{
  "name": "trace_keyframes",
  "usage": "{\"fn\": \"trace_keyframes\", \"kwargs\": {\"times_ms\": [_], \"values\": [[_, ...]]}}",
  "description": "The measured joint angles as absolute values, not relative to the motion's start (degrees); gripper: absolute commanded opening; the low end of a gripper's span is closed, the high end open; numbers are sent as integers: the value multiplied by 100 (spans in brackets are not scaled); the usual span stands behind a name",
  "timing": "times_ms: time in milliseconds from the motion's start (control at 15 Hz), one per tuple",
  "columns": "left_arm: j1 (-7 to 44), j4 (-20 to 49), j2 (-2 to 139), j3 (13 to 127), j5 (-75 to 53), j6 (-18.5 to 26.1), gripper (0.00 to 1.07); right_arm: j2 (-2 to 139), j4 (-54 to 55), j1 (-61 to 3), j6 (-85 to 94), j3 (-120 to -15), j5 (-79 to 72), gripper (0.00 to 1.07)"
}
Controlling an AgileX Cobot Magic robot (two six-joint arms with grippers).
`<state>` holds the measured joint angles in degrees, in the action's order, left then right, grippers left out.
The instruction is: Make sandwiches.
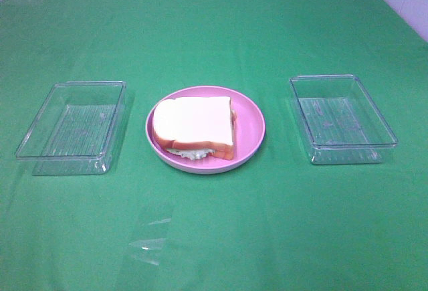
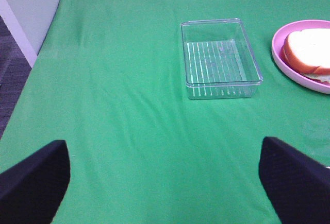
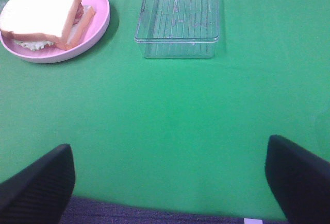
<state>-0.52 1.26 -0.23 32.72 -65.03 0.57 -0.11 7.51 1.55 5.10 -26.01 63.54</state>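
Listing what I have on the green table from my seat at the controls.

Sandwich: one, assembled, lying on the pink plate at the middle of the table. White top slice, orange-brown crust, a fringe of pale lettuce showing at its near edge. I judge it light and soft, the layers loose on each other and likely to slide; I would take it by two opposite crust edges, pinching top and bottom slice together.

Clear trays: left tray toward the table's left edge, right tray toward the right edge, each well apart from the plate, nothing in either.

Left gripper: jaws spread wide, holding nothing, over bare cloth short of the left tray.

Right gripper: jaws spread wide, holding nothing, at the table's near edge.

Hard to make out: the filling under the top slice; only fingertips show in each wrist view, and neither arm appears in the high view.
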Motion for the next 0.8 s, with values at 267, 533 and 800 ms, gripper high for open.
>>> {"fn": "trace_keyframes", "kwargs": {"times_ms": [267, 533, 800], "values": [[-52, 539, -23, 2985, -6245, 172, 91, -11, 802, 155, 510, -2601, 6354, 96], [-52, 350, -29, 2974, -6217, 97, 91, -11, 848, 155, 510, -2601, 6354, 96], [-52, 350, -29, 2974, -6217, 97, 91, -11, 859, 155, 510, -2601, 6354, 96]]}}
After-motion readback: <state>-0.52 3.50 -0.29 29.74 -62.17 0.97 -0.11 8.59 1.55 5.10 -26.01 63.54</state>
